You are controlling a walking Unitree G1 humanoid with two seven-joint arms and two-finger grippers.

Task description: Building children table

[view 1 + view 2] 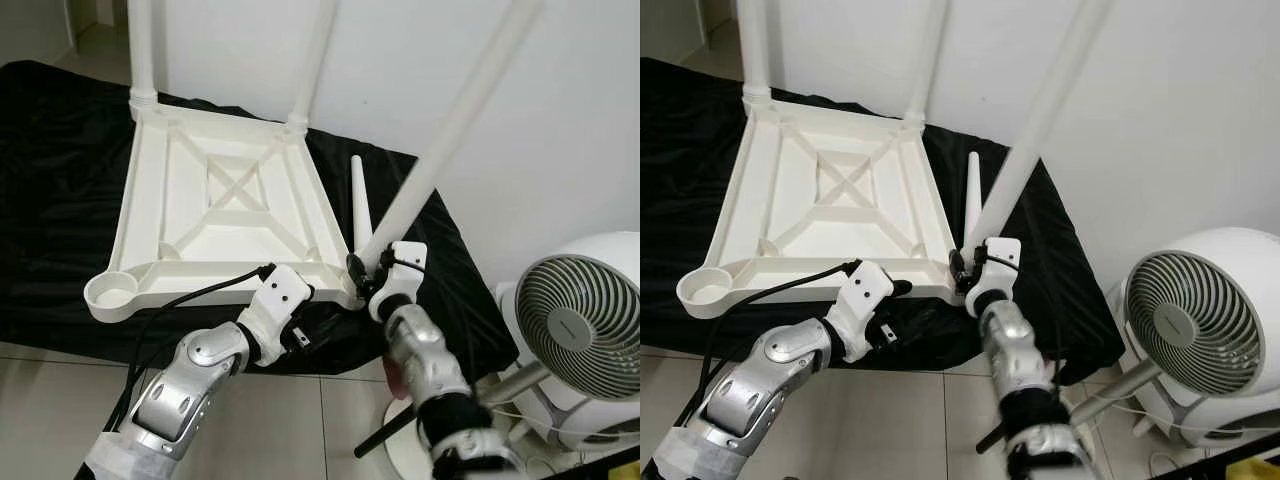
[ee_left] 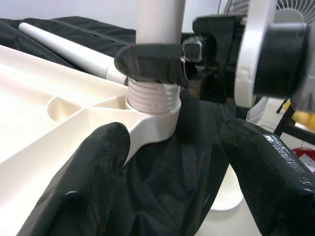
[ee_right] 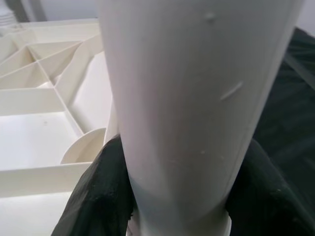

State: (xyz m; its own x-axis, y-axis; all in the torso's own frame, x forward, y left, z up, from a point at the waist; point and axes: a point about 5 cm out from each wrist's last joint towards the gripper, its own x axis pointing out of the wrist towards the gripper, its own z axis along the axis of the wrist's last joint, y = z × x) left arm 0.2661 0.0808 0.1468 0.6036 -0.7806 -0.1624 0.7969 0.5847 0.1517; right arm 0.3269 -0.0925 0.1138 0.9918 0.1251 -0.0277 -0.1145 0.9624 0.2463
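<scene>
My right gripper (image 1: 362,268) pinches the long white plastic leg (image 1: 440,140) just above its threads, at the near right corner socket of the upturned white plastic tabletop (image 1: 215,215). My left gripper (image 2: 172,162) hangs spread near that corner, touching nothing. Risk, I judge: the leg may cross-thread, and the top may shift on the black cloth (image 1: 60,150). Beyond: a loose white leg (image 1: 360,205) lying just beside the socket, two fitted legs at the far corners. White fan (image 1: 580,320) stands near my right arm.
</scene>
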